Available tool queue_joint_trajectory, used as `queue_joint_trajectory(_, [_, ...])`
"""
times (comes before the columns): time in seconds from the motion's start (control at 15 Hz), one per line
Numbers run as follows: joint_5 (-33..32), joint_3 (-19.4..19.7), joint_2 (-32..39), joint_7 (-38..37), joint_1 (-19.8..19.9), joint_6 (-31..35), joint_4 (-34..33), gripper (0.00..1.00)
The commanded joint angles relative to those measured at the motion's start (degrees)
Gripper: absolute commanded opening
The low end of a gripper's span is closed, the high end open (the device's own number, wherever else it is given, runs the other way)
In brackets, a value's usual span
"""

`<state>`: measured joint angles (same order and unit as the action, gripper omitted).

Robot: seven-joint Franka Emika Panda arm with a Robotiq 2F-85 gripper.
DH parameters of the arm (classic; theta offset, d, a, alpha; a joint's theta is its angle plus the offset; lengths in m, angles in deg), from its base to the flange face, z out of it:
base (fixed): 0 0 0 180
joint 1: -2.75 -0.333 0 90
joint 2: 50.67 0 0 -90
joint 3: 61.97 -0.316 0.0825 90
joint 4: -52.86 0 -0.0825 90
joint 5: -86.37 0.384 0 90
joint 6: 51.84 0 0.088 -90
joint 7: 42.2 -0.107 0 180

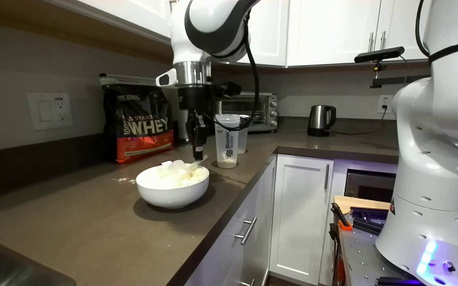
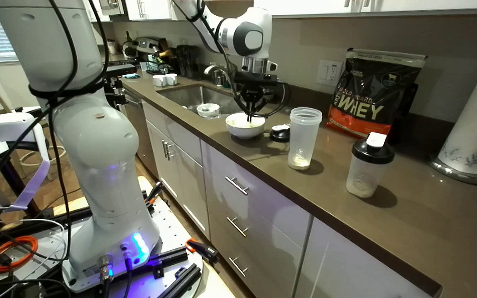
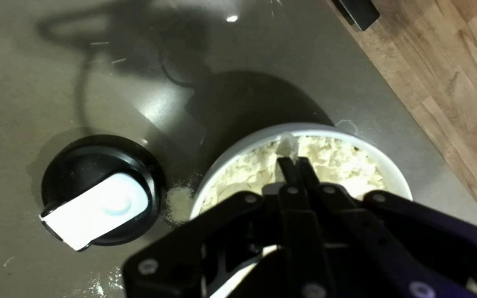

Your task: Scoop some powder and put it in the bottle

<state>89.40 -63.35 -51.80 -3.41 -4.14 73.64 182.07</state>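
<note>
Pale powder fills a white bowl on the counter; both also show in the wrist view, the powder inside the bowl's rim. A translucent scoop lies tilted in the powder. My gripper points down over the bowl, its fingertips closed on the scoop's handle. The scoop's cup is mostly hidden by the fingers in the wrist view. The clear shaker bottle stands upright and open beside the bowl, with a little powder at its bottom; it also shows in an exterior view.
A black lid with a white flap lies beside the bowl. A lidded shaker, the WHEY bag and a paper towel roll stand nearby. Spilled powder lies by the bowl. The counter's front edge runs close to bowl and bottle.
</note>
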Motion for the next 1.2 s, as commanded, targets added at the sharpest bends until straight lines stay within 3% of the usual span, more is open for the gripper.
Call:
queue_joint_trajectory(0.0, [2.9, -0.8, 0.9, 2.1, 1.0, -3.6, -2.4, 0.02])
queue_joint_trajectory(1.13, [8.7, -1.1, 3.2, 2.0, 2.1, -8.5, -7.0, 0.02])
